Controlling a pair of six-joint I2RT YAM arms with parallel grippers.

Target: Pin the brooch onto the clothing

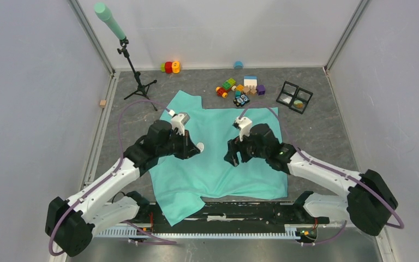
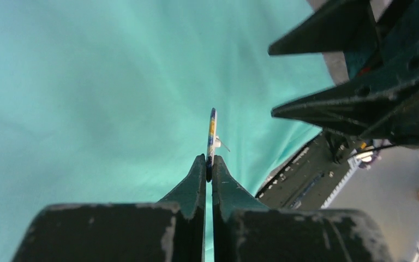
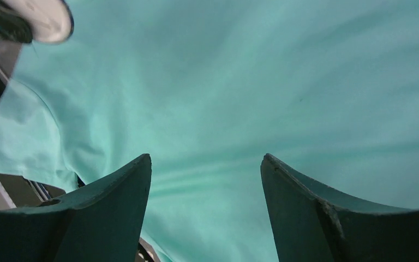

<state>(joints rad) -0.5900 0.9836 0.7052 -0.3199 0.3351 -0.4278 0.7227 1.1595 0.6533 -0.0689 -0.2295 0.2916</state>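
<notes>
Top external view, from left to right: a black tripod topped with a mint-green padded pole stands at the far left of the grey counter. In the middle lies the clothing, a mint-green T-shirt spread out flat, with one near corner draped over the front rail. Over its left half, the left end effector is clamped on the brooch, a small round disc (its pale back faces up here, while the left wrist camera sees it edge-on, pinched at its lower rim). Just to the right, the right end effector hangs over the shirt with its fingers spread wide apart. Beyond the shirt sit scattered toy blocks, and at far right a black four-compartment tray.
</notes>
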